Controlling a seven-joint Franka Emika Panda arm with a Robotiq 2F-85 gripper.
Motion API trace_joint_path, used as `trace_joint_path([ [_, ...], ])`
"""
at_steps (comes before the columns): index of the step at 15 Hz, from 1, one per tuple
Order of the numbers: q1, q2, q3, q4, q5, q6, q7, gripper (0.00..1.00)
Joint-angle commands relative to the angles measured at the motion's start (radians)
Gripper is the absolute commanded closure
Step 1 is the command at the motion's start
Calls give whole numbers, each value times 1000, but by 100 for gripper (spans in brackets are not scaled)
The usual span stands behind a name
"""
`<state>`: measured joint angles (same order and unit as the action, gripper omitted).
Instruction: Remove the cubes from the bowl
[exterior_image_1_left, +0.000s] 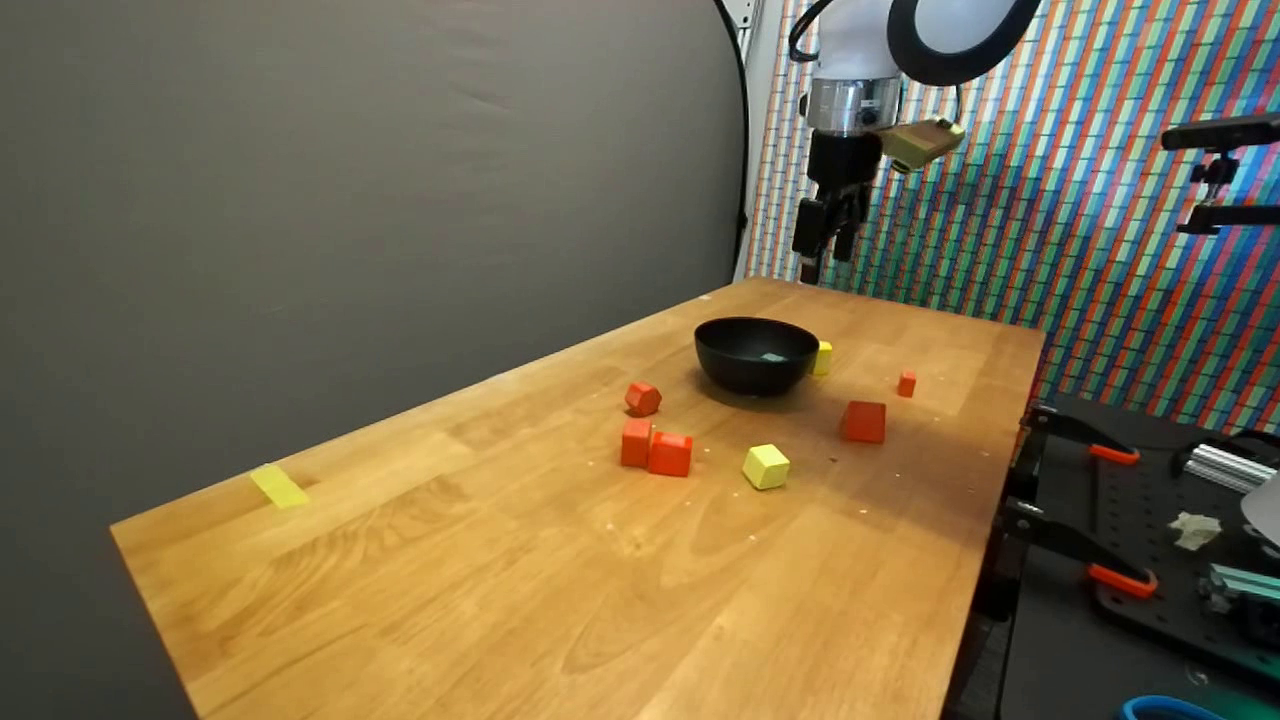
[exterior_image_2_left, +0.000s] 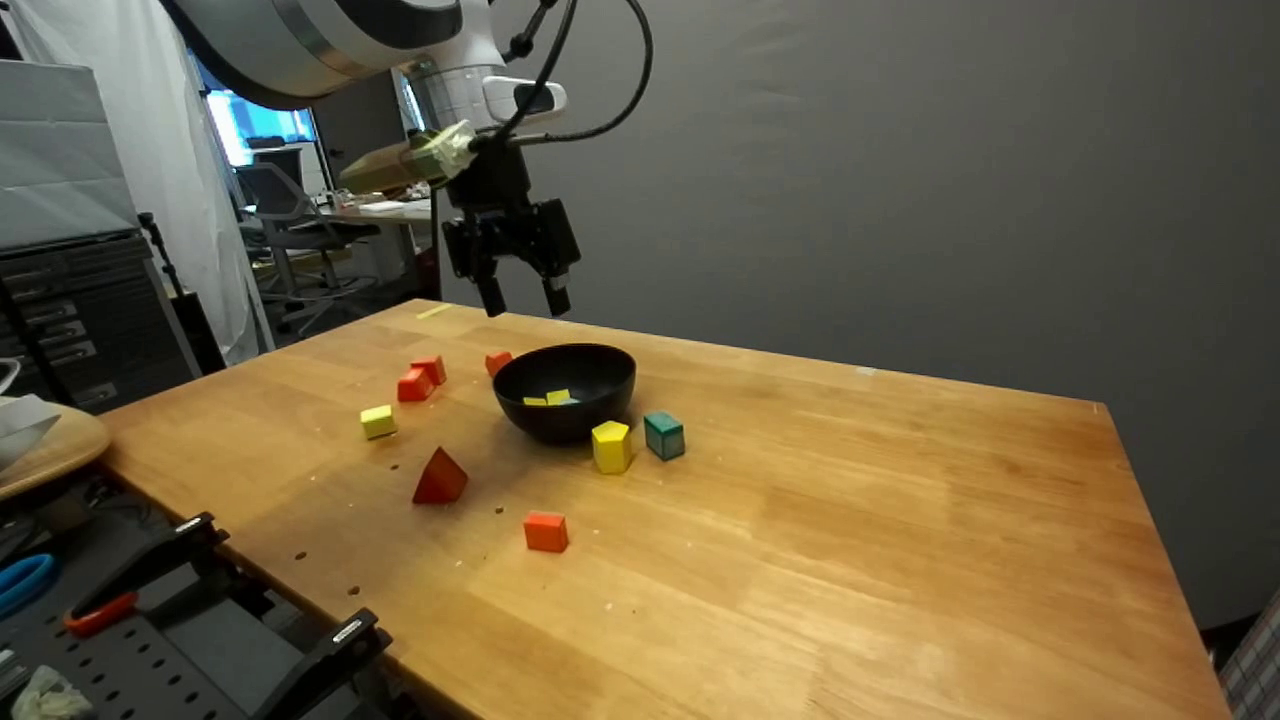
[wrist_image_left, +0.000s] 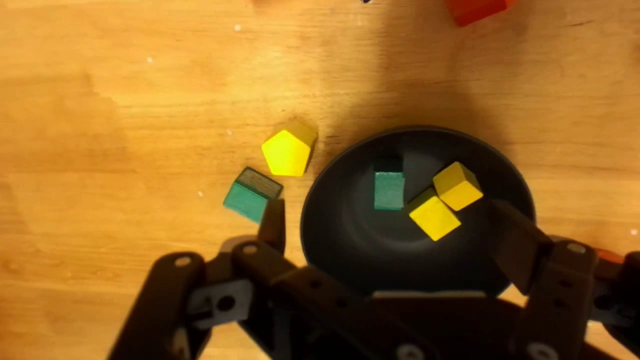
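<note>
Cubes: two yellow, side by side, in the black bowl near a green block. Gripper hangs higher, fingers spread wide. Red blocks on the table.

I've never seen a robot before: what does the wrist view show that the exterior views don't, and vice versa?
Only the wrist view: the inner floor of the bowl, with the green block there in full view.

Only the exterior views: the robot's white arm, the flat yellow strip near the edge of the table and the clamps beside it.

Shared: the bowl itself, the open gripper and the yellow pentagonal block beside the bowl. The two yellow cubes inside also show in an exterior view, partly hidden.
</note>
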<state>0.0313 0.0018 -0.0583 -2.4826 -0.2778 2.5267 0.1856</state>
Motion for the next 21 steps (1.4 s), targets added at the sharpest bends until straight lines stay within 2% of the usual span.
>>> trace_joint_path([
  [1, -16, -7, 21, 0, 65, -13, -42, 0],
  [3, -15, -10, 26, 4, 132, -31, -78, 0],
  [4, -19, 17, 24, -2, 69, 32, -27, 0],
  [5, -17, 41, 25, 4, 69, 55, -39, 0],
  [6, -20, 83, 19, 18, -24, 108, 16, 0],
  [8, -13, 159, 7, 63, -96, 149, 59, 0],
  [14, 6, 320, 0, 175, -9, 180, 28, 0],
  [19, 28, 393, -26, 218, -28, 174, 26, 0],
  [21, 29, 411, -26, 223, -19, 166, 8, 10],
])
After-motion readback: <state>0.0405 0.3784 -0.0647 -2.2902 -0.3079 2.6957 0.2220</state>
